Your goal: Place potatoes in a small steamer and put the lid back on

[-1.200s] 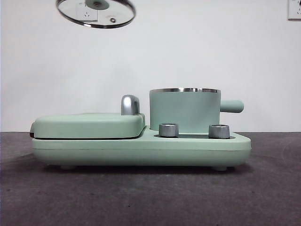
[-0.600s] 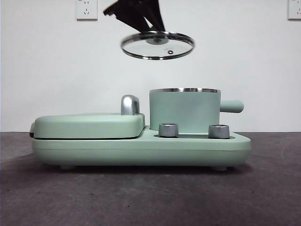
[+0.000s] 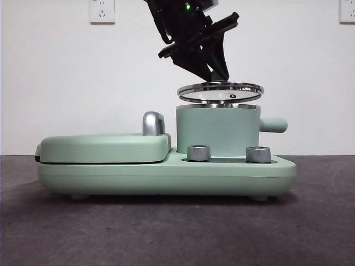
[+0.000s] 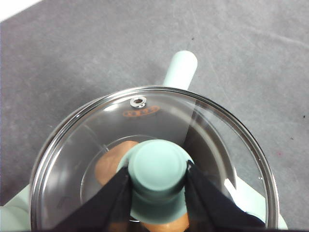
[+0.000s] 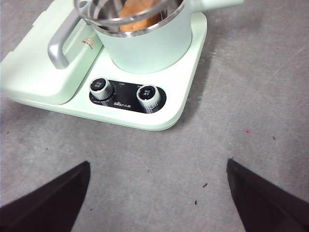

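The mint-green small steamer (image 3: 217,130) stands on the right half of the appliance, its stubby handle pointing right. The glass lid (image 3: 220,90) hovers slightly tilted just above its steel rim, not seated. My left gripper (image 3: 215,73) reaches down from above and is shut on the lid's green knob (image 4: 157,176). Through the glass, the tan potato (image 4: 110,162) lies inside the pot; it also shows in the steamer (image 5: 149,46) as the potato (image 5: 137,14). My right gripper (image 5: 157,193) hangs open over the table in front of the appliance, holding nothing.
The flat green griddle cover (image 3: 105,147) with a steel handle (image 3: 153,123) fills the appliance's left half. Two steel dials (image 3: 198,153) (image 3: 258,154) sit on the front of the base. Dark grey table (image 3: 177,233) lies in front.
The lid, held by my left gripper, has travelled from the upper left down and to the right, and now hangs just over the steamer's rim.
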Controlling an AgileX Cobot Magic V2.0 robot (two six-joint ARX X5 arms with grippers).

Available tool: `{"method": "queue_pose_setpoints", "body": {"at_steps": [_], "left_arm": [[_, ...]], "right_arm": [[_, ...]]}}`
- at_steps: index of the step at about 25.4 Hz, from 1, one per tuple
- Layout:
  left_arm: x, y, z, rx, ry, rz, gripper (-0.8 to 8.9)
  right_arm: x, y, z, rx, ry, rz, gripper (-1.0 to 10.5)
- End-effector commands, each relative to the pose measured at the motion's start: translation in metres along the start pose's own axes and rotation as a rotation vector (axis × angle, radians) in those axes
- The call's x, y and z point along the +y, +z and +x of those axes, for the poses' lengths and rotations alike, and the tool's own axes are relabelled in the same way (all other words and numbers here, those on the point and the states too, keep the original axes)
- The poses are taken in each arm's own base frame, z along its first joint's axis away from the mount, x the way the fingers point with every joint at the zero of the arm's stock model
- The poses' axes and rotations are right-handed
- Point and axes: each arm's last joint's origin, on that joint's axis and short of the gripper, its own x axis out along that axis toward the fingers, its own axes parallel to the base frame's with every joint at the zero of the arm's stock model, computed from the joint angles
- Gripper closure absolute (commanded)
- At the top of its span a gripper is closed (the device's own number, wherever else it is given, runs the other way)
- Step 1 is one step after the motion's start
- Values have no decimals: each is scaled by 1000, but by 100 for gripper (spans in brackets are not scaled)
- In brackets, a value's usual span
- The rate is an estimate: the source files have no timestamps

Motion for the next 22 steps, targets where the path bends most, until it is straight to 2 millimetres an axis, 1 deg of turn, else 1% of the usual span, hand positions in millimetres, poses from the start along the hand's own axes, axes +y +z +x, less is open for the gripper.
{"method": "queue_pose_setpoints", "body": {"at_steps": [1,7,13,15,18,22], "left_arm": [[-4,9,2,-52,-3,13,793],[1,10,3,-74,6,9,796],[3,1,20,-25,5,1,796],[3,-1,22,-19,10,0,796],[5,-1,22,-14,56,2,796],[6,-1,22,-11,58,2,796]], "right_arm": [[1,2,0,-9,7,7,497],[1,2,0,-9,7,8,497],[1,2,0,-9,8,14,497],[1,2,0,-9,8,14,497],[1,2,0,-9,8,14,497],[1,2,0,-9,7,15,497]]}}
